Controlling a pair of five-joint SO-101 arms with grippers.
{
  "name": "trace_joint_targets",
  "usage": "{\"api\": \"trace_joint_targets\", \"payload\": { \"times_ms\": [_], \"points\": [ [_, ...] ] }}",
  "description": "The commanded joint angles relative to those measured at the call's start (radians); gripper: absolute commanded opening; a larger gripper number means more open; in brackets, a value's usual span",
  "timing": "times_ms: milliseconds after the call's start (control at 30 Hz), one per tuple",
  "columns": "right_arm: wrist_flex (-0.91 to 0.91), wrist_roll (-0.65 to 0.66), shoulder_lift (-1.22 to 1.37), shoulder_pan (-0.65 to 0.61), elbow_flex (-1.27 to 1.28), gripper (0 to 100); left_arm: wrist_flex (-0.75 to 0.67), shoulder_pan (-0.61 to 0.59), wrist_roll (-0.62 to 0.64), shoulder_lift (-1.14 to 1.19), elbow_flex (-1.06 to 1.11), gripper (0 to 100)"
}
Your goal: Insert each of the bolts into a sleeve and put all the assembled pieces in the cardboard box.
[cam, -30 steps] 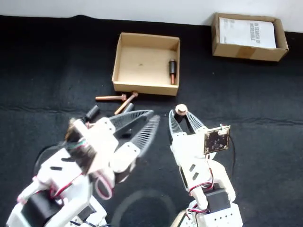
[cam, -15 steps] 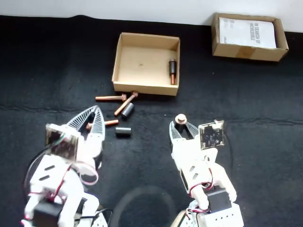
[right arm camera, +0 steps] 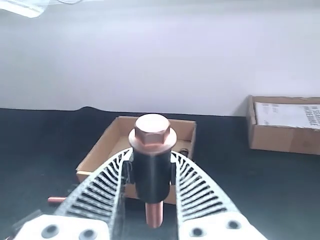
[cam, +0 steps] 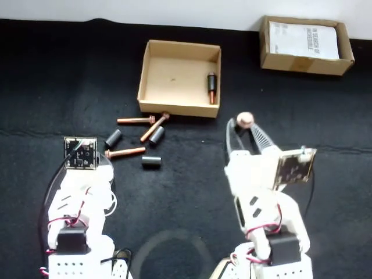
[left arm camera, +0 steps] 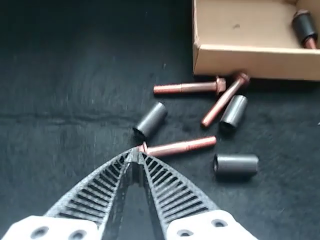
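- Right gripper (right arm camera: 150, 162) stands clamped on a sleeve (right arm camera: 150, 175) with a bolt (right arm camera: 151, 132) through it, held upright and head up, near the cardboard box (cam: 174, 107).
- Left gripper (left arm camera: 135, 155) sits low, fingers pressed together, tips just beside a loose bolt (left arm camera: 177, 147).
- One assembled piece (cam: 212, 87) lies inside the box.

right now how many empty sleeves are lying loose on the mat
3: left sleeve, middle sleeve beside the slanted bolt, near sleeve, lowest in the high view. None looks hidden.
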Motion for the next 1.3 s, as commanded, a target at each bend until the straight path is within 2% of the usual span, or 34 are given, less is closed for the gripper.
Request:
{"api": "trace_joint_targets", "payload": {
  "times_ms": [0, 200, 467, 600, 933, 1067, 1267],
  "points": [
    [-0.033, -0.002, 0.199, 0.018, -0.193, 0.6, -0.002, -0.015, -0.003, -0.012, 0.022, 1],
    [-0.033, -0.008, 0.573, 0.019, -0.463, 0.6, -0.023, -0.018, -0.003, -0.004, 0.125, 1],
    [-0.028, -0.009, 0.958, 0.018, -0.809, 0.6, -0.009, -0.019, -0.006, -0.004, 0.124, 1],
    [-0.028, -0.011, 1.139, 0.018, -0.961, 0.6, 0.037, -0.018, -0.006, -0.004, 0.124, 1],
    [-0.027, -0.011, 1.506, -0.027, -1.218, 0.6, 0.035, -0.021, -0.008, -0.005, 0.124, 1],
    [-0.027, -0.009, 1.672, -0.054, -1.363, 0.6, 0.023, -0.079, -0.008, -0.007, 0.124, 1],
    [0.125, -0.009, 1.951, -0.067, -1.699, 0.6, -0.002, -0.099, -0.008, -0.004, 0.124, 1]
  ]
}}
